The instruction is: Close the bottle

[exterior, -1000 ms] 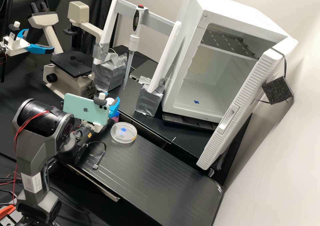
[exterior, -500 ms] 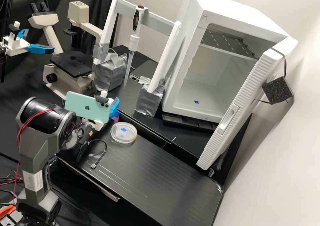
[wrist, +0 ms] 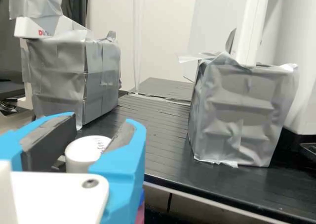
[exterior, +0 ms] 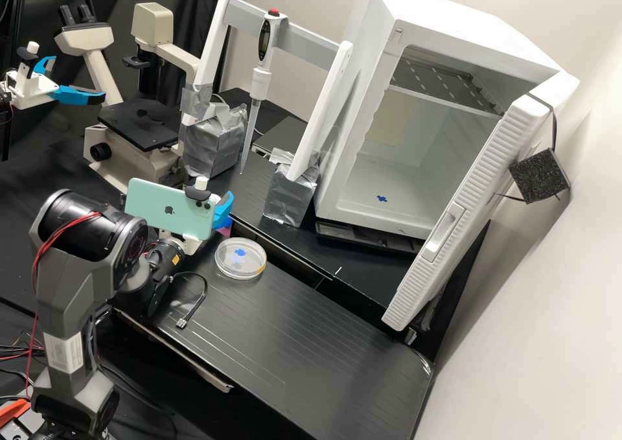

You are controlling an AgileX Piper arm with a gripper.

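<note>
the gripper [exterior: 223,210] is held by the far left corner of the front table [exterior: 311,343], its fingers parted wide, with a round white cap [wrist: 89,149] seen between them. the bottle [exterior: 225,231], of which a pink and purple part is seen, is placed at that same corner, just before the near edge of the rear table [wrist: 160,122]. whether the cap is seated on the bottle cannot be told. a pale green phone [exterior: 170,208] is mounted on the arm. a clear round dish [exterior: 240,268] with a blue mark is set near the front table's far edge, and a thin black cable [exterior: 196,305] is laid near its left edge. on the rear table, a pipette [exterior: 260,82] is hung upright from a white frame [exterior: 227,15], whose legs are wrapped at the foot in silver-taped blocks [wrist: 242,117]. a white cabinet [exterior: 353,168] is stood beyond, its door [exterior: 466,213] swung open.
</note>
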